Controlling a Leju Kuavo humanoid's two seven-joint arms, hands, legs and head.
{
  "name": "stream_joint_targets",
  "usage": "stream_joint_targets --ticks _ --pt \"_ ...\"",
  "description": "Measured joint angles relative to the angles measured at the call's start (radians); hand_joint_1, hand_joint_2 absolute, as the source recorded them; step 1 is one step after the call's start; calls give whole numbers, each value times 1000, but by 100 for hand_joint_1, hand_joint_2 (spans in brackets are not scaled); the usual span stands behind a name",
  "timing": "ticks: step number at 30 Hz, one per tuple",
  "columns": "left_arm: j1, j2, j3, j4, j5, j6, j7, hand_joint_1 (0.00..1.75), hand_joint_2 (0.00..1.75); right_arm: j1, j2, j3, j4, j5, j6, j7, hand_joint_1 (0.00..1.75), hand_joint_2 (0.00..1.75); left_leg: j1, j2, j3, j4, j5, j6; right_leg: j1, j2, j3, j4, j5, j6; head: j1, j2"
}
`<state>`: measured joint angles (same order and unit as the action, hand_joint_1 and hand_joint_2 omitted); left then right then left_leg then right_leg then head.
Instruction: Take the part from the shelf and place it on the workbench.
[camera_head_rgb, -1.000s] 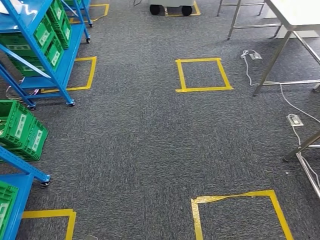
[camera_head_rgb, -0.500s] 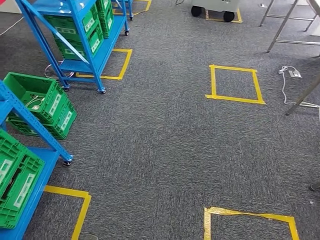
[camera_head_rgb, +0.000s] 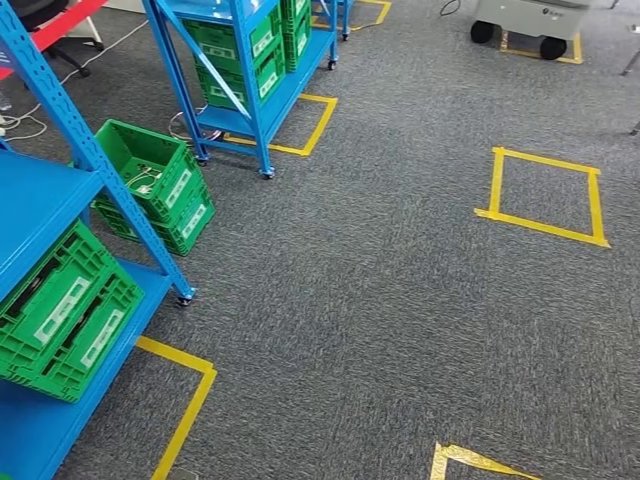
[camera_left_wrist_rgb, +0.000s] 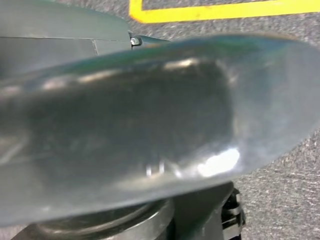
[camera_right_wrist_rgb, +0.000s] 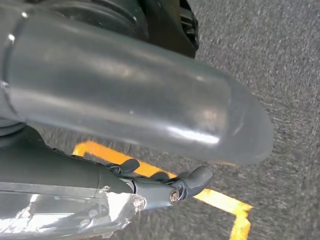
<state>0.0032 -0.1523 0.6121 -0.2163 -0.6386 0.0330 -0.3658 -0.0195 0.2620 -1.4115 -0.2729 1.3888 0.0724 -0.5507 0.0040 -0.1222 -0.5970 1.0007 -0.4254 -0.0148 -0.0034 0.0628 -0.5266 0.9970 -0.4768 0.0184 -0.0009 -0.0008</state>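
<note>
The blue shelf (camera_head_rgb: 45, 200) with green crates (camera_head_rgb: 64, 315) is seen at the frame's lower left, on the left-arm side. No part is made out; the state of either hand cannot be told.

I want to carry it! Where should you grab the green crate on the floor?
Probably the top rim, reaching down from the open carpet side: the green crate stands upright with its top open, and a blue shelf post crosses its other side.

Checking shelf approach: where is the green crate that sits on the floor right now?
In the head view the green crate sits on the carpet at upper left, between the near blue shelf and the farther blue shelf.
</note>
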Motion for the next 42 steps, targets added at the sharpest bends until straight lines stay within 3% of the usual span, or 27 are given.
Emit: stream_joint_targets --ticks 1,3,5,6,8,10,12,14,16,18,20,21,22,23,25,27,29,30,32,33,34,36,37,38,39,40,42 --pt "-1 0 0 0 0 0 0 0 0 0 0 0 0 0 0 0 0 0 -2 25 -14 28 -20 -4 -1 -15 2 -6 4 -5 -2 0" --pt "-5 0 0 0 0 0 0 0 0 2 0 0 0 1 0 0 0 0 -5 84 -68 145 -87 -10 0 -49 3 -11 6 -10 -6 0" --pt "-6 0 0 0 -1 0 0 0 0 3 0 0 0 1 0 2 0 0 -4 106 -118 257 -129 -16 2 -84 2 -11 4 -12 -6 0" --pt "-4 0 0 0 -2 -1 0 0 0 3 0 0 0 1 0 2 0 0 -3 110 -120 267 -124 -18 2 -99 2 -11 3 -12 -6 0" --pt "-1 1 0 0 -3 -1 0 0 0 0 0 0 0 1 -1 2 0 0 -1 126 -64 172 -67 -19 1 -124 5 -10 0 -9 -7 0" --pt "-4 0 0 0 -4 -1 0 0 0 -1 0 0 0 2 -1 3 0 0 -4 174 12 35 -21 -16 6 -145 8 -9 -6 0 -6 0" --pt "-6 0 0 0 -4 -1 0 0 0 -3 0 0 0 2 -1 3 0 0 -8 194 40 -21 -15 -1 12 -162 11 -9 -13 9 -4 0" --pt "-4 0 1 0 -3 -1 0 0 0 -6 0 0 0 2 -1 3 0 0 -9 170 39 -22 -15 16 11 -173 18 -8 -19 17 -2 0" --pt "-2 1 2 0 -3 -1 0 0 0 -8 0 0 0 3 -1 3 0 0 -6 149 40 -23 -12 29 6 -135 6 30 -45 28 0 0" --pt "-4 1 3 0 -3 -1 0 0 0 -7 0 0 0 3 -1 2 0 0 -4 127 41 -24 -10 38 3 -81 -51 151 -105 35 3 0" --pt "-4 1 3 0 -3 -1 0 0 0 -5 0 0 1 4 -1 3 0 0 -4 100 41 -24 -10 42 2 -66 -121 281 -148 36 4 0" --pt "-3 1 4 0 -3 -1 0 0 0 -4 0 0 1 4 -1 3 0 0 -4 85 42 -23 -11 42 2 -65 -137 301 -142 36 4 0" --pt "-3 2 4 0 -4 -1 0 0 0 -3 0 0 1 4 -1 3 0 0 -4 70 44 -23 -12 42 1 -63 -134 278 -115 35 4 0" --pt "-2 2 4 0 -4 -1 0 0 0 -3 0 0 1 4 -1 3 0 0 -3 54 47 -23 -13 41 -1 -56 -112 219 -74 33 4 0" --pt "-3 1 4 0 -7 -1 0 0 0 -4 0 0 1 5 -4 3 0 0 -3 26 50 -21 -16 34 -8 -16 -52 79 -11 31 5 0" --pt "-3 2 6 0 -11 0 0 0 0 -6 0 0 1 7 -5 3 0 0 -2 5 45 -18 -15 23 -10 13 -20 15 2 27 5 0" --pt "0 3 7 0 -13 1 0 0 0 -7 0 0 2 9 -5 3 0 0 2 -13 38 -20 -12 10 -8 0 -17 13 1 18 4 0" --pt "3 3 7 0 -14 2 0 0 0 -8 0 0 2 10 -5 3 0 0 2 -2 34 -15 -16 5 -8 -11 -16 11 2 11 3 0" --pt "1 4 7 0 -16 4 0 0 0 -7 1 0 2 10 -5 2 0 0 -2 49 3 47 -55 -4 -8 -37 -13 5 4 -2 -3 0" --pt "-1 4 7 0 -17 4 0 0 0 -6 0 0 2 10 -6 2 0 0 -3 81 -27 108 -87 -7 -6 -52 -13 4 3 -7 -5 0" --pt "-3 4 7 0 -17 4 0 0 0 -4 0 0 2 10 -6 2 0 0 -3 98 -64 180 -119 -10 -5 -68 -12 4 1 -11 -7 0" --pt "-3 3 7 0 -18 5 0 0 0 -3 0 0 2 10 -6 2 0 0 -3 108 -111 271 -142 -12 -2 -98 -11 4 -3 -14 -7 0" --pt "-1 3 7 0 -18 5 0 0 0 -3 0 0 2 10 -6 2 0 0 -3 110 -109 265 -125 -11 -2 -111 -9 4 -4 -14 -7 0" --pt "1 3 8 0 -19 6 0 0 0 -4 0 0 3 11 -6 2 0 0 -3 116 -86 220 -93 -9 -2 -123 -6 4 -7 -13 -7 0" --pt "1 3 8 0 -19 7 0 0 0 -4 0 0 3 11 -6 2 0 0 -5 134 -50 152 -56 -6 -2 -134 -1 4 -10 -11 -8 0" --pt "0 3 8 0 -20 8 0 0 0 -4 0 0 3 11 -6 2 0 0 -10 166 -13 80 -30 -2 1 -145 3 6 -15 -6 -8 0" --pt "-6 3 8 0 -20 9 0 0 0 -4 0 0 3 12 -6 2 0 0 -18 211 29 -4 -12 8 8 -166 9 7 -23 3 -7 0"
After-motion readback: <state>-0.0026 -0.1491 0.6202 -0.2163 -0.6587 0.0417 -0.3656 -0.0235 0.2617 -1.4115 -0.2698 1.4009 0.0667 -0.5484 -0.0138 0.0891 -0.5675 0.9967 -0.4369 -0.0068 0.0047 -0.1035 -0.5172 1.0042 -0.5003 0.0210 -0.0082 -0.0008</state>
